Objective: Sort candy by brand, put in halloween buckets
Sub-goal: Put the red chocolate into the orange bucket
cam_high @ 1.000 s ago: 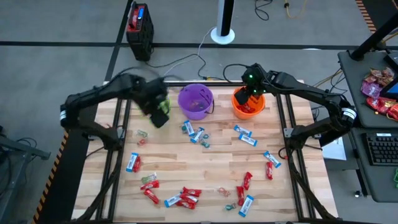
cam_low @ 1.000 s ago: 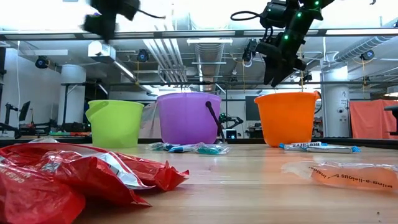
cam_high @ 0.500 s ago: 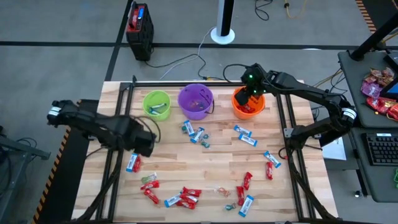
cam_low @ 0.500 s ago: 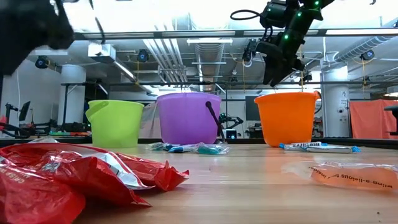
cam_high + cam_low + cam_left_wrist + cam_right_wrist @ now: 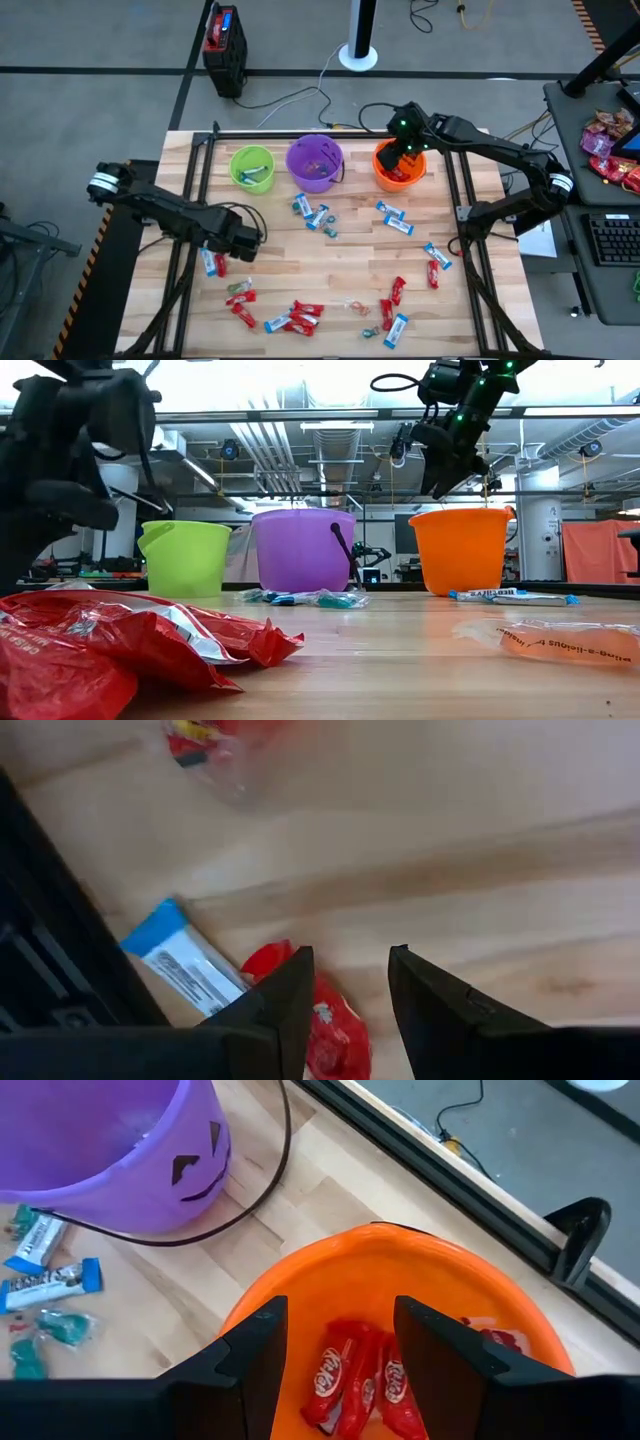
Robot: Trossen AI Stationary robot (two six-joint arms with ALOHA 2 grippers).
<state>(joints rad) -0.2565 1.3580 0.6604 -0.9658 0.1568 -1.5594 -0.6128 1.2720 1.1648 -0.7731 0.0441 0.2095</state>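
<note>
Three buckets stand in a row near the table's far edge: lime green [image 5: 251,167], purple [image 5: 315,162] and orange [image 5: 400,172]. Red and blue-and-white candies lie scattered over the table [image 5: 300,316] [image 5: 312,213]. My left gripper [image 5: 248,240] hangs open, low over the table's left part. Its fingers [image 5: 345,965] stand over a red candy [image 5: 338,1023], with a blue-and-white one [image 5: 187,966] beside it. My right gripper [image 5: 402,152] is open above the orange bucket [image 5: 470,1295], which holds several red candies [image 5: 355,1375]. The green bucket holds some candy.
Black frame rails run along the table's left [image 5: 190,230] and right [image 5: 462,200] sides. In the low view, red wrappers [image 5: 100,650] lie close to the camera and a clear orange wrapper [image 5: 560,640] at the right. A heap of pink-red bags [image 5: 610,145] sits on a side desk.
My left arm has swung away from above the green bucket toward the table's near-left part and come down low over the candies there. My right arm has kept still over the orange bucket.
</note>
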